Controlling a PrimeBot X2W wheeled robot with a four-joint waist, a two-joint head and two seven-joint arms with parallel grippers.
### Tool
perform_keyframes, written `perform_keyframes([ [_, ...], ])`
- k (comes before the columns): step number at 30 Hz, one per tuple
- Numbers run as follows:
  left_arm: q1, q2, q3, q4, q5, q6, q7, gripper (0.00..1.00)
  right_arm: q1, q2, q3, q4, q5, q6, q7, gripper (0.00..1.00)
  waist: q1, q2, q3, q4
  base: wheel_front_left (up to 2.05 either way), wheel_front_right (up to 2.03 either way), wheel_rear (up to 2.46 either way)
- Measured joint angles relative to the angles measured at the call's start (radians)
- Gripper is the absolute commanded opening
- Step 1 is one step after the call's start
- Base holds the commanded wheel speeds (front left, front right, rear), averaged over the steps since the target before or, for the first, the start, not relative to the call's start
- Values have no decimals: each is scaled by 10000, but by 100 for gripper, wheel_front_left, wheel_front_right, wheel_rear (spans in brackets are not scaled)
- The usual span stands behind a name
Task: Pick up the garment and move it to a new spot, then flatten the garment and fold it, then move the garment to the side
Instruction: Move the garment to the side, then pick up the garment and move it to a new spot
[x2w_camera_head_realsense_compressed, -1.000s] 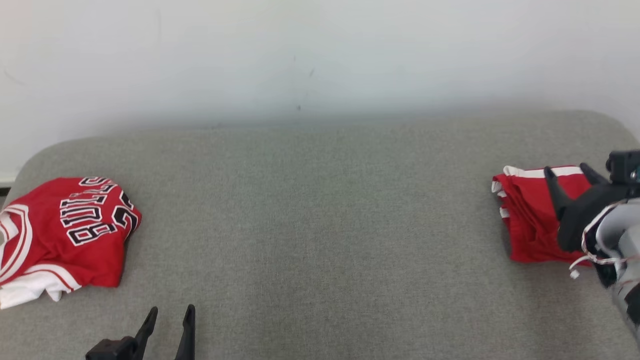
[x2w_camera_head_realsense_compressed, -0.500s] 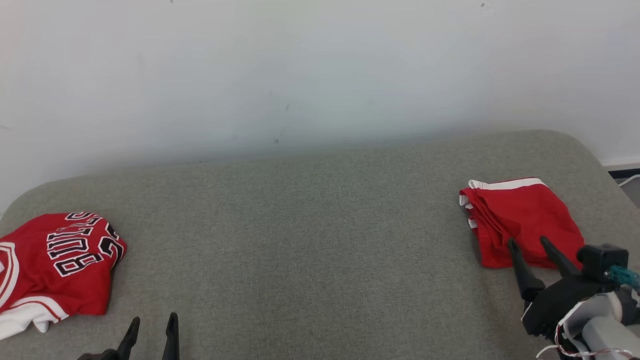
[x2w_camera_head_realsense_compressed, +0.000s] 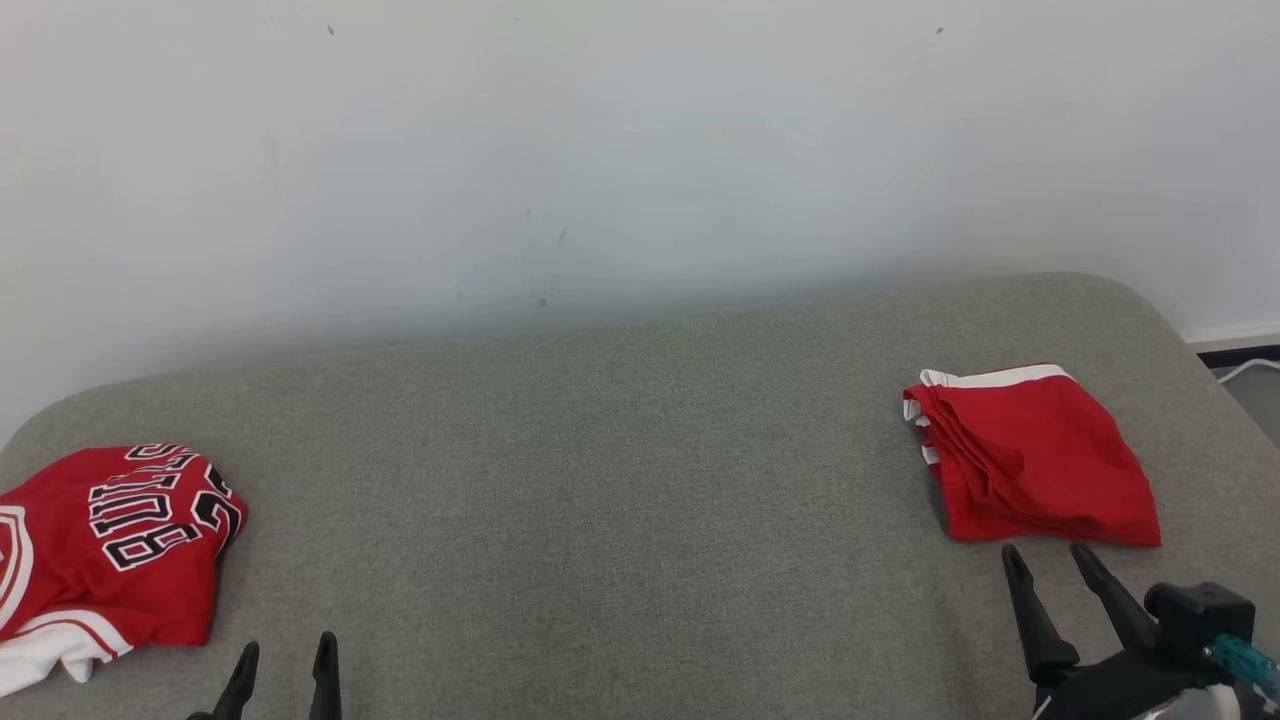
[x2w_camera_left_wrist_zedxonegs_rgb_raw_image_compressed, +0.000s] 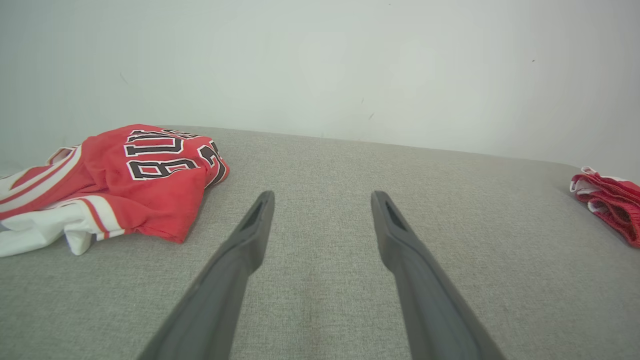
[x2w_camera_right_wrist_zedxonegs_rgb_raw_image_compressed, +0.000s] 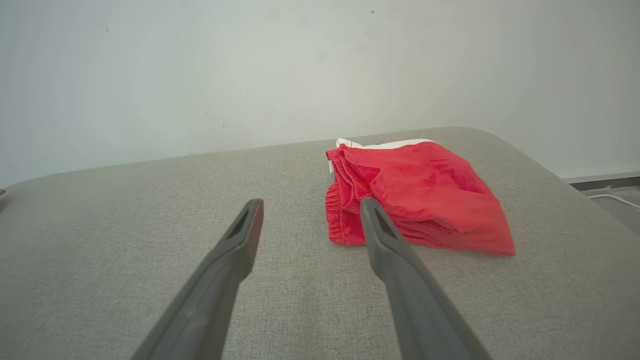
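Counting from the largest item down, you have one pale wall (x2w_camera_head_realsense_compressed: 640, 150) behind one grey padded surface (x2w_camera_head_realsense_compressed: 600, 480), which carries two red garments and has two grippers over its near edge.

Garments, two:
- One jersey (x2w_camera_head_realsense_compressed: 110, 560) lies crumpled at the far left of the surface. It is red with white trim and black lettering.
- One pair of shorts (x2w_camera_head_realsense_compressed: 1030, 460) lies folded at the far right, well apart from the jersey. A white band runs along its far edge, and its stacked layers face the middle of the surface.

Grippers, two:
- Your left gripper (x2w_camera_head_realsense_compressed: 287, 648) sits at the lower left with its fingers spread and nothing between them. It is near the jersey but clear of it.
- Your right gripper (x2w_camera_head_realsense_compressed: 1045, 552) sits at the lower right, fingers likewise spread and empty. Its tips stop just short of the near edge of the shorts.

Limits of view:
- The head view's left edge cuts off the jersey. Its lettering runs sideways there, and the number is partly folded under, so only a leading 2 is readable.
- The left gripper's body is cut off by the bottom edge of the head view.
- In the right wrist view one finger overlaps the near corner of the shorts. The head view shows a gap between them.
- The left wrist view catches just one edge of the shorts.
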Motion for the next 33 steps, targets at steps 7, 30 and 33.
perform_keyframes([
  [7, 37, -115, 40, -121, 94, 8, 2, 100, 706, 54, -226, -671, -437, -374, 0, 100, 1, 0, 31, 31, 0, 0, 0],
  [30, 50, -153, 263, -96, 1028, 86, 117, 100, 1174, 159, -1020, -1812, -1400, -608, 0, 100, 1, 0, 289, 357, 0, 0, 0],
  [33, -24, -222, 232, -125, 1091, 86, 221, 100, 1496, 167, -1266, -1964, -1402, -686, -2, 100, 1, 0, 307, 451, 0, 0, 0],
])
